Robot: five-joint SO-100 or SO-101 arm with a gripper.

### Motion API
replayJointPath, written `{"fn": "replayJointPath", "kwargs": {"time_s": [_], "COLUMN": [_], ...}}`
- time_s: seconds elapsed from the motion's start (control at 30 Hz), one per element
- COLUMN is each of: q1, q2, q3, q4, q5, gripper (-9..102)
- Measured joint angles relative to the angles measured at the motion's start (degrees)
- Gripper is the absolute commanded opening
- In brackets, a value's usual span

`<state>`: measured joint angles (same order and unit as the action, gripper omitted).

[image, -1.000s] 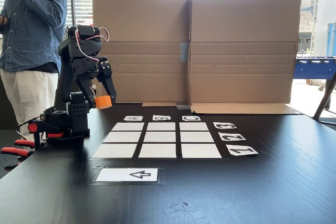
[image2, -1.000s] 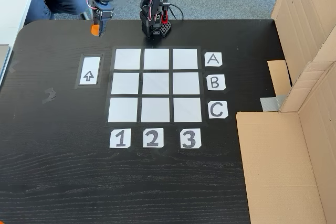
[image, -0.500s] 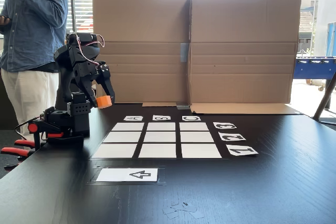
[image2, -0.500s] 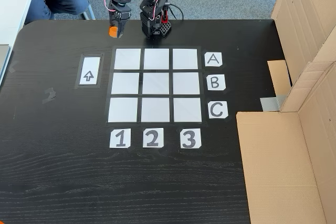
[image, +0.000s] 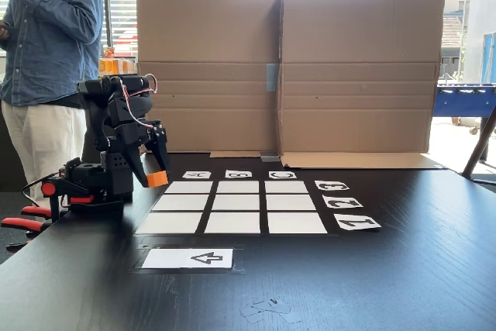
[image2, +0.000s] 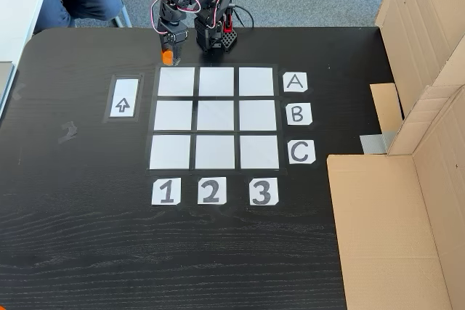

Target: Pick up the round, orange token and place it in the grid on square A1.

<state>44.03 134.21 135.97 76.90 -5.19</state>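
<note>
Jaws are closed on the token (image: 157, 179) (image2: 168, 56), a small bright orange piece pinched at the tip of the black gripper (image: 155, 176) (image2: 168, 54). In the view from above, the token hangs just off the grid (image2: 215, 118), at about 11 o'clock from square A1 (image2: 176, 81), near that cell's outer corner. It does not touch the black table (image2: 87, 237).

The grid is three by three white squares. From above, labels read "A" (image2: 294, 82), "B" (image2: 298, 115) and "C" (image2: 301, 152) down the 3 o'clock side, and "1" (image2: 166, 192), "2" (image2: 211, 191) and "3" (image2: 263, 192) along the 6 o'clock edge. At 9 o'clock from the grid lies a white card (image2: 125, 97) with a black arrow pointing to 12 o'clock.

Brown cardboard panels (image: 287, 71) stand behind the table in the front view, and a person in a denim shirt (image: 50, 29) stands at its far left.
</note>
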Motion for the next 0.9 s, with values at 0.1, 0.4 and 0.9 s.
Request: {"fn": "replayJointPath", "kwargs": {"time_s": [0.1, 0.4, 0.9], "q1": [-0.5, -1.5, -2.6], "q2": [-2.3, -11.1, -22.9], "q3": [0.6, 1.1, 1.1], "q4": [-0.9, -5.2, -13.0], "q5": [0.0, 0.0, 0.0], "gripper": [12, 12, 13]}}
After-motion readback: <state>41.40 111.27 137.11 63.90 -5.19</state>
